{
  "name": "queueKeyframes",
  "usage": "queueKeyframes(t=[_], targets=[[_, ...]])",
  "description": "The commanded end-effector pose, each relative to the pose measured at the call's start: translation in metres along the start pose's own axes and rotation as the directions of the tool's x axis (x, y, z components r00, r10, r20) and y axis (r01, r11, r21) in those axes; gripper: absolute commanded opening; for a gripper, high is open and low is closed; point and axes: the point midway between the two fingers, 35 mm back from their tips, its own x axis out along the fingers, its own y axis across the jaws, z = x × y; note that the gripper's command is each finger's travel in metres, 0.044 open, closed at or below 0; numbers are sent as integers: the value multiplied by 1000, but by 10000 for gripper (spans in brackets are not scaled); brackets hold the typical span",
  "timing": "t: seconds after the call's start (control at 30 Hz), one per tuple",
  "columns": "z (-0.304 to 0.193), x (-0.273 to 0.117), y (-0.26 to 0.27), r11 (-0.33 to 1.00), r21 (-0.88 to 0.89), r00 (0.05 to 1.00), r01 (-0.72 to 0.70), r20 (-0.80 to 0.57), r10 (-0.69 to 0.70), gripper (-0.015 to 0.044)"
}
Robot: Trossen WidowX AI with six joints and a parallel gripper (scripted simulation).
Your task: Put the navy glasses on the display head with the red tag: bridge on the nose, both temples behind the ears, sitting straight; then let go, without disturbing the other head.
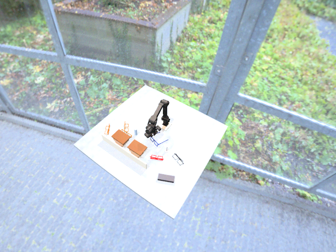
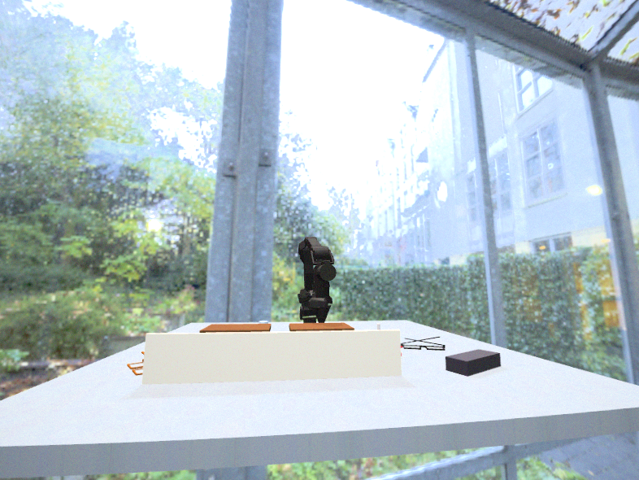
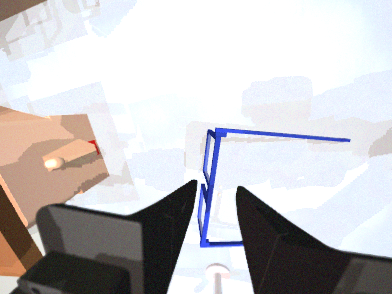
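Observation:
The navy glasses (image 1: pixel 163 141) (image 3: pixel 285 135) show bright blue, with long temples spread toward the arm's base. My gripper (image 1: pixel 153 134) (image 3: pixel 216 188) is partly open and empty. In the wrist view its fingertips appear on either side of the front frame near the bridge; their height above it is unclear. The head with the red tag (image 3: pixel 94 146) is at the left of the wrist view, its nose toward the glasses. It appears to be the right-hand brown-topped head (image 1: pixel 137 147). The other head (image 1: pixel 121 136) stands left of it. In the exterior view the fingertips and navy glasses are hidden.
A cream wall (image 1: pixel 125 152) (image 2: pixel 273 356) runs in front of the heads. Red glasses (image 1: pixel 157 157), black glasses and a dark box (image 1: pixel 166 178) (image 2: pixel 473 362) lie to the right. A thin white post (image 1: pixel 166 149) stands near the navy glasses; a grey cylinder (image 1: pixel 135 132) and orange glasses are left.

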Motion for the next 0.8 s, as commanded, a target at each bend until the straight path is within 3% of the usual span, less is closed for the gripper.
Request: queueKeyframes(t=[0.0,0.77], targets=[[1,4,0,1000,5,1000,0,5,0,140],[0,41,1,1000,5,1000,0,5,0,140]])
